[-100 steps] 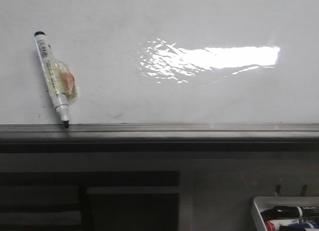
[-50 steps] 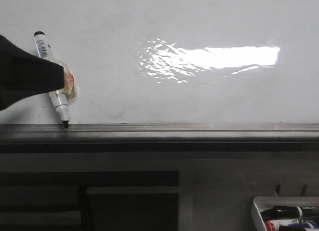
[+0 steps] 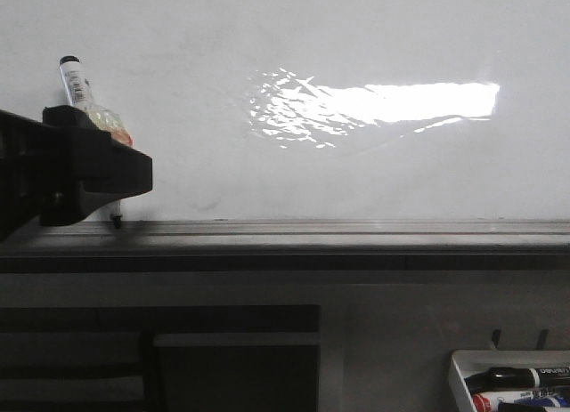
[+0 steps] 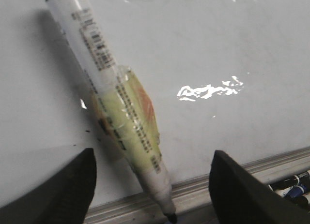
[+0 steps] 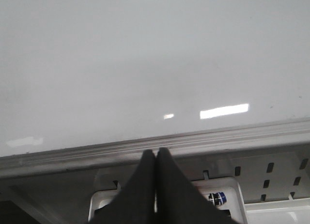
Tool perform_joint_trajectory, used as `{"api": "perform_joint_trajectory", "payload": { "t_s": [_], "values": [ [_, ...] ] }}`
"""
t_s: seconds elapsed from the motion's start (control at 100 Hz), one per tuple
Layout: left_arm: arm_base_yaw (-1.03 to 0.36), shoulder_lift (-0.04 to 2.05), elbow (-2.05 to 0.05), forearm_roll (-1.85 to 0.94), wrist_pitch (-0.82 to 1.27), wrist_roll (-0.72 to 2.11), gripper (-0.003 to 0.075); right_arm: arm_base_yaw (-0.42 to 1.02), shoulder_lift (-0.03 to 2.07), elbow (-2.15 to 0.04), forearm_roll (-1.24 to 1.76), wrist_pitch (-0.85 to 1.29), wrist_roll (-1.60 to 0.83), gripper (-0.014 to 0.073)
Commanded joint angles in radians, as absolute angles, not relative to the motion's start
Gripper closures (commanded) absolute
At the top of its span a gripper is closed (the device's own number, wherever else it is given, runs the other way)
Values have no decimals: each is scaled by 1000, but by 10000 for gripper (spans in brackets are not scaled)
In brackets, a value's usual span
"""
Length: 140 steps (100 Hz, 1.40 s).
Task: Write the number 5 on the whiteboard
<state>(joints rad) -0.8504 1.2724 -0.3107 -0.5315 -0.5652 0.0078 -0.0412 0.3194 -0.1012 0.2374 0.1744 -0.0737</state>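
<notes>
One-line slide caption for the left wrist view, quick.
Open left gripper straddles the uncapped marker leaning on the blank whiteboard, tip on the edge rail.

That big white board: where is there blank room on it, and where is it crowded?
The glossy white whiteboard is blank from the bright glare patch rightward, and down to the grey edge rail. The left end is crowded: white black-tipped marker, open left gripper around it.

- The marker (image 4: 116, 108) on the whiteboard (image 3: 356, 38) bears a barcode and lines of small print along its barrel, too blurred to read.
- A marker in the tray (image 3: 463, 367), near right, carries white lettering, not legible.
</notes>
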Motion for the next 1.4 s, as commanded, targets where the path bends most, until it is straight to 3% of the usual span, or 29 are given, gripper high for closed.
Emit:
{"api": "perform_joint_trajectory", "payload": {
  "t_s": [0.0,0.08,0.15,0.34,0.51,0.78,1.04,1.27,1.32,1.39],
  "values": [
    [-857,1280,-341,-539,-648,0,261,-41,336,-133,242,95,-85,655],
    [-857,1295,-341,-551,-640,0,271,-41,336,-133,242,95,-85,655],
    [-857,1299,-341,-600,-628,0,340,-41,336,-133,242,95,-85,655],
    [-850,1299,-339,-644,-630,0,743,-38,336,-133,242,96,-85,655],
    [-850,1297,-339,-579,-622,0,741,24,336,-147,242,109,-85,655],
    [-850,1245,-339,-38,-619,22,741,151,449,-295,242,358,-104,655],
    [-850,1209,-341,178,-615,137,741,324,551,-375,242,319,-108,655],
    [-850,1209,-377,196,-613,388,741,528,640,-415,242,235,-112,654],
    [-850,1209,-388,205,-613,389,741,570,662,-428,242,229,-112,641],
    [-850,1209,-397,223,-614,400,741,633,696,-453,242,229,-112,558]
  ]
}}
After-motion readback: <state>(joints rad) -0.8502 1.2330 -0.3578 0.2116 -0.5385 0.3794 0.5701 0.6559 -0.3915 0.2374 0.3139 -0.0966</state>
